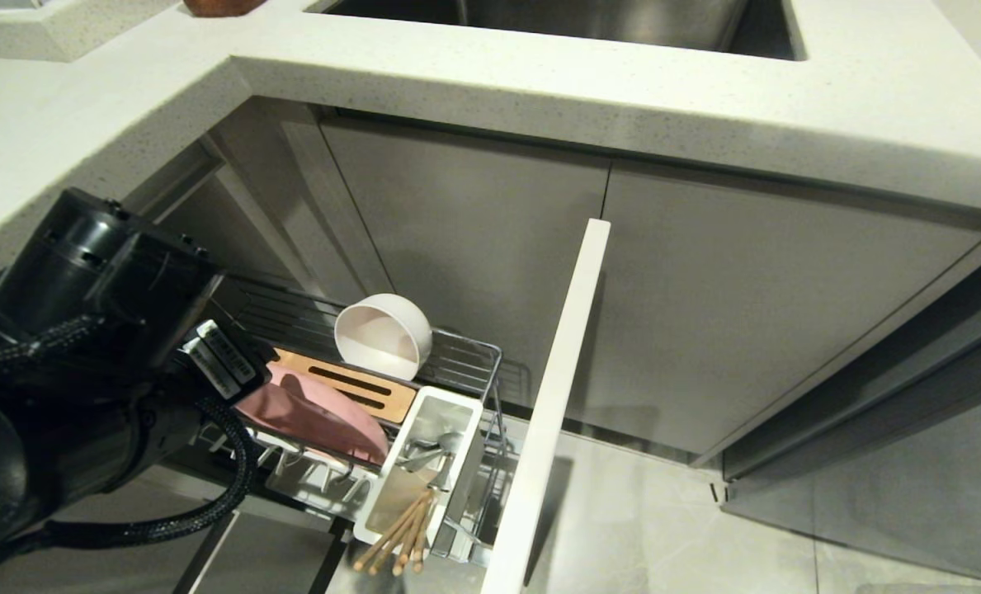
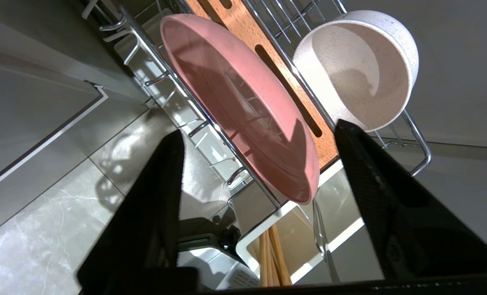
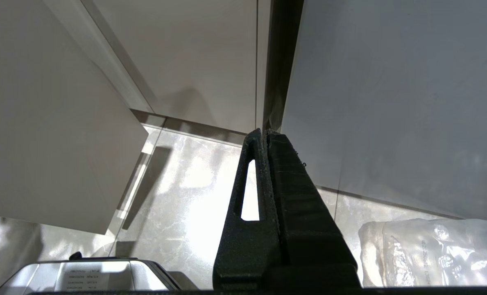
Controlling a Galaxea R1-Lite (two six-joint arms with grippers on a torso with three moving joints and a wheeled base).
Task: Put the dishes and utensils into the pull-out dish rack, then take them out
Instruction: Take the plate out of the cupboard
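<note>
Left claw (image 2: pixel 259 127) gapes, short of the pink plate's (image 2: pixel 243 102) rim.

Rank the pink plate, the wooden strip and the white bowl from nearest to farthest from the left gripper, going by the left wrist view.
From the open left gripper:
1. Pink plate, standing on edge in the rack, straight ahead of the fingers.
2. Wooden strip, lying just behind the plate.
3. White bowl, tipped on its side beyond the strip, at the rack's far rail.
</note>
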